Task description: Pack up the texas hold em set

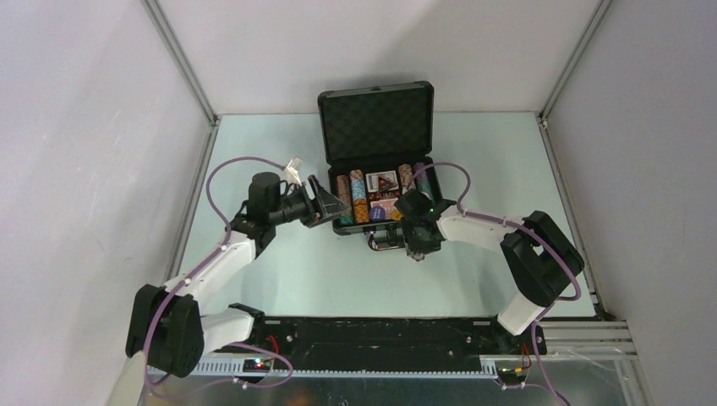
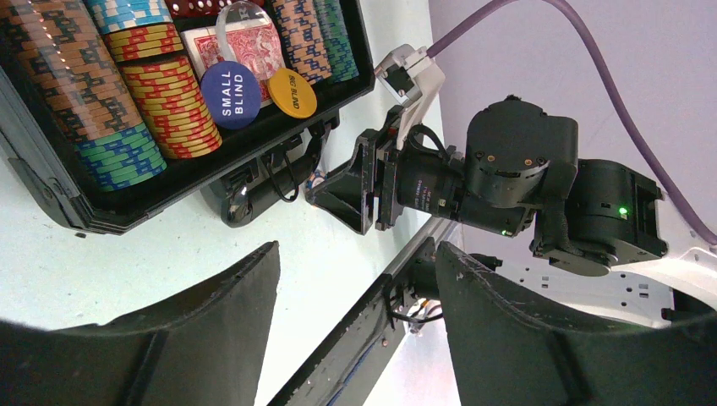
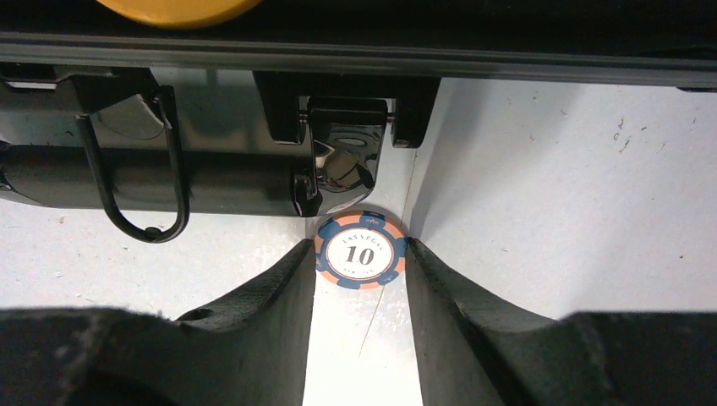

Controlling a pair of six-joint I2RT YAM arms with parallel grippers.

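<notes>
The right gripper point(image 3: 361, 258) pinches the 10 chip point(image 3: 360, 249) by its rim on the table point(image 3: 592, 211), just beside the latch point(image 3: 347, 161) of the case point(image 3: 254, 51) — a thin hold that could squirt loose or snag — while the left gripper point(image 2: 357, 258) hangs spread, empty.

Bright, even light; soft shadows.

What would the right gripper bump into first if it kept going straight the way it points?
The poker chip marked 10 sits between the fingertips of the right gripper, so it meets that first. Just beyond is the front latch of the black case; how far beyond is hard to judge.
</notes>
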